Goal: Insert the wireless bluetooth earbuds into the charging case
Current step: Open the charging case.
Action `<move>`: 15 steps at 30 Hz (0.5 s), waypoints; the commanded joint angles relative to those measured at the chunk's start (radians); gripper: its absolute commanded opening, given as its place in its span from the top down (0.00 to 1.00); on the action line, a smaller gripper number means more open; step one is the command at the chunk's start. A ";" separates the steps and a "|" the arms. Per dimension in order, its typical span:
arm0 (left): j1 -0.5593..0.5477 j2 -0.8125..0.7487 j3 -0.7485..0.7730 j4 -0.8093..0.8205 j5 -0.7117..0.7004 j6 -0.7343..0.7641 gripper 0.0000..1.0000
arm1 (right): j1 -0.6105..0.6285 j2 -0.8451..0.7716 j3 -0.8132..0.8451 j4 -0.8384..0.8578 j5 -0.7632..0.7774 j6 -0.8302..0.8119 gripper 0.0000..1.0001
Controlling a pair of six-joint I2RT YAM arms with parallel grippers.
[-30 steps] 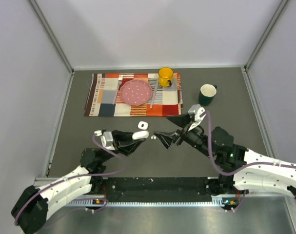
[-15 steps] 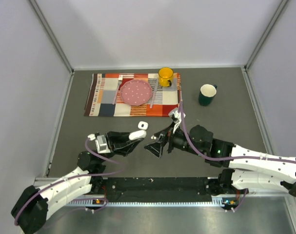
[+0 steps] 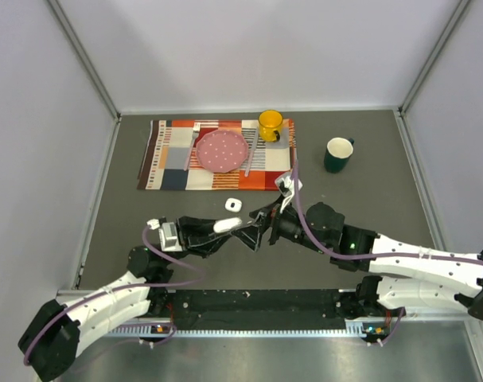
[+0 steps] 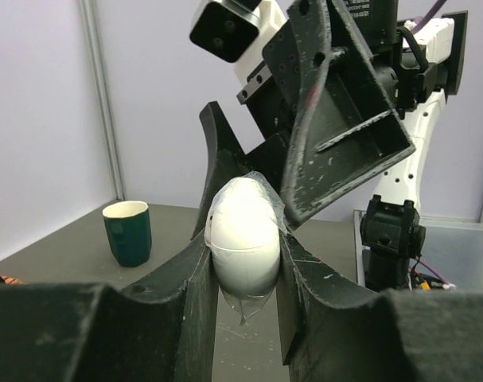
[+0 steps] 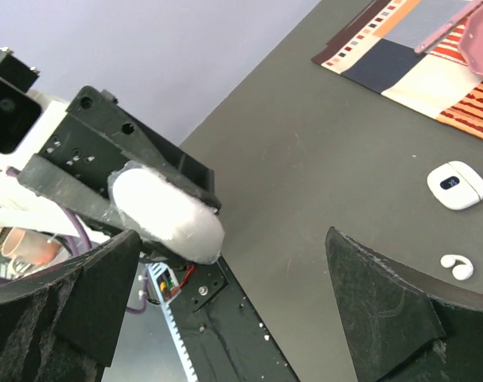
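Observation:
My left gripper (image 3: 225,228) is shut on a white egg-shaped charging case (image 3: 228,225), held lid closed above the table; the case (image 4: 243,235) sits squeezed between its fingers (image 4: 195,278). My right gripper (image 3: 252,231) stands open right beside it. In the right wrist view, the case (image 5: 165,211) lies just inside the left finger of this wide gap (image 5: 231,239). One tiny white earbud (image 5: 456,265) lies on the table beside a second small white case (image 5: 457,185), which also shows in the top view (image 3: 233,204). In the top view the earbud is hidden by the right gripper.
A patterned placemat (image 3: 168,163) at the back holds a pink plate (image 3: 221,150), cutlery and a yellow mug (image 3: 270,124). A dark green mug (image 3: 337,153) stands at the back right. The black base rail (image 3: 257,306) runs along the near edge.
My right gripper has swung left and come up against the case held by the left gripper, covering the earbud in the top view. The left gripper has barely moved.

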 commanded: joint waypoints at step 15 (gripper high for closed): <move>-0.004 -0.031 -0.045 0.104 0.087 -0.027 1.00 | -0.095 0.019 0.053 0.102 -0.042 0.022 0.01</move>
